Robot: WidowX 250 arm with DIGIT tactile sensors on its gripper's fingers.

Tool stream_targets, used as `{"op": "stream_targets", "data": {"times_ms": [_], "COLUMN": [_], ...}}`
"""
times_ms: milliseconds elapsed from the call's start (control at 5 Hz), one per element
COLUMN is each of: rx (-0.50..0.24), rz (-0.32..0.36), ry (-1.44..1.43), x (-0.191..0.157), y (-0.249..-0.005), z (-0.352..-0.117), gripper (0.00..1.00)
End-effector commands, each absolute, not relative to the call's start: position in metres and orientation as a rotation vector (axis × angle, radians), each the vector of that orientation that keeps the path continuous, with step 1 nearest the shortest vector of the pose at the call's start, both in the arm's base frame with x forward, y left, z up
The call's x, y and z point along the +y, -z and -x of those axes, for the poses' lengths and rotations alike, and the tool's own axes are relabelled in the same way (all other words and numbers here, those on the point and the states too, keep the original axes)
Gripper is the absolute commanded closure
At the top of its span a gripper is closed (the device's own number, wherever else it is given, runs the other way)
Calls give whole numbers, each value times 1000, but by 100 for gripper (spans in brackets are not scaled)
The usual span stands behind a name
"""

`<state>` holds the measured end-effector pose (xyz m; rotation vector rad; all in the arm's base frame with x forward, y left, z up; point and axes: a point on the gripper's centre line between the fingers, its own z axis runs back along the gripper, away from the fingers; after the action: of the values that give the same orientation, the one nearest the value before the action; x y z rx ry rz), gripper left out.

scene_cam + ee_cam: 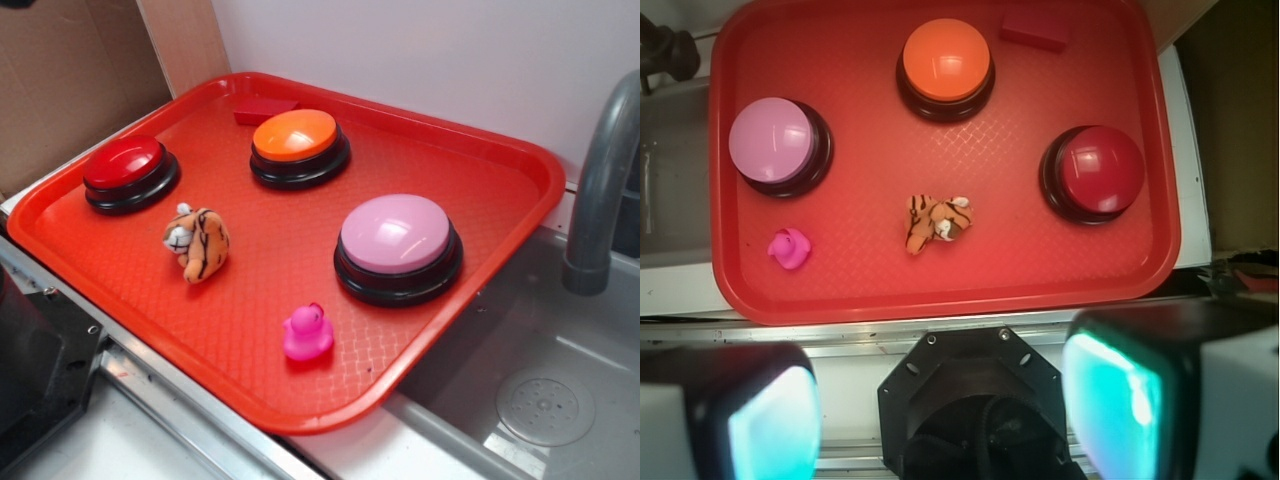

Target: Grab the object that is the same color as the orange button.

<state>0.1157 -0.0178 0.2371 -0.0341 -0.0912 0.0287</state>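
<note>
The wide red plastic tray point(940, 285) lies below me, well apart. Toward its far edge sits the glossy orange dome button on a black base point(946, 62); nearer, mid-tray, lies my target, the small striped orange plush tiger point(934, 222). My gripper point(940, 410) hangs released, empty. I judge the approach not yet begun: centre over the tiger, then descend.

The tray point(480, 170) looks like red plastic with a fine pebbled, semi-matt texture. The orange button point(296, 135) has a glossy, smooth dome on a shiny black base. The plush tiger point(199, 243) is soft, fuzzy cloth. The pink duck point(307, 333) looks rubbery and smooth, with a slight sheen.
</note>
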Motion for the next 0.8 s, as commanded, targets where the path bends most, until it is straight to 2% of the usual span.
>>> {"op": "stream_targets", "data": {"times_ms": [0,200,400,600], "rx": [-91,-29,46,65], "rz": [34,45,35,29], "ry": [-29,-28,-25,64], "x": [-18,-5,0,-3], "y": [-237,-218,-185,-159], "z": [-116,-143,-165,-175], "gripper": [0,0,0,0]}}
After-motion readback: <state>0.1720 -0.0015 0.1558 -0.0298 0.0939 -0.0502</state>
